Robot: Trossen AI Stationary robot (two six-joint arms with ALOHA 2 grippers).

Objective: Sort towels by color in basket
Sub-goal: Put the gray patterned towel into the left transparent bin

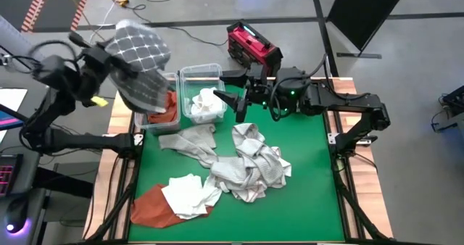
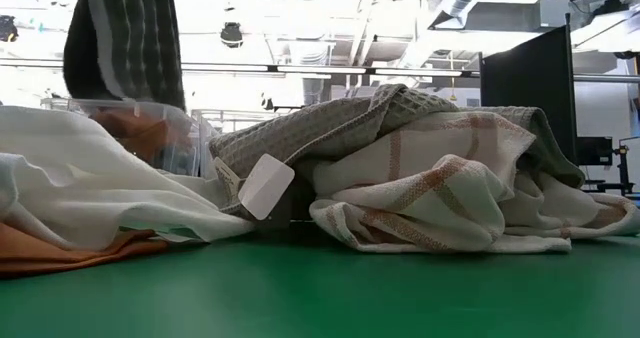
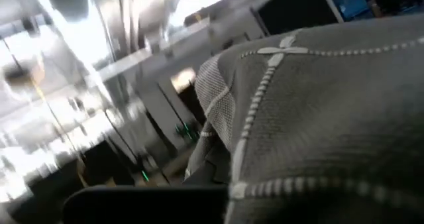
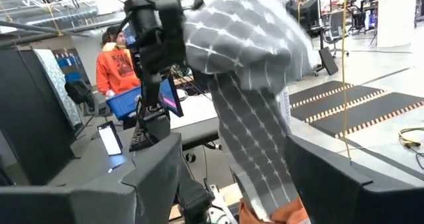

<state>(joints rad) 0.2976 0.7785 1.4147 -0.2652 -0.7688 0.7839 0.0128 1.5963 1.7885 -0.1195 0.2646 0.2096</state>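
Note:
My left gripper point(image 1: 109, 60) is raised over the table's far left corner, shut on a dark grey towel with white checks point(image 1: 141, 56). The towel hangs down toward a clear bin holding a rust-orange towel point(image 1: 165, 109). The neighbouring clear bin point(image 1: 201, 75) holds a white towel point(image 1: 205, 104). My right gripper point(image 1: 226, 87) stands open and level beside that bin, touching nothing. On the green table lie a grey towel point(image 1: 192, 140), a pile of light checked towels point(image 1: 250, 165), a white towel point(image 1: 190, 194) and a rust-orange towel point(image 1: 148, 205). My left gripper point(image 4: 159, 32) holds the dark checked towel by its upper part point(image 4: 199, 32), where the cloth bunches over the fingers and hides the place of contact. The towel hangs slack below it point(image 4: 255, 144), its lower end down at the orange towel point(image 4: 278, 214) in the bin.
A red and black device point(image 1: 252, 46) sits on the floor beyond the far edge. A person in an orange hoodie point(image 4: 116, 68) stands past the table's left side. Bare green surface point(image 1: 308, 201) lies near the right edge. In the low view, the towel pile point(image 2: 430, 168) blocks the middle.

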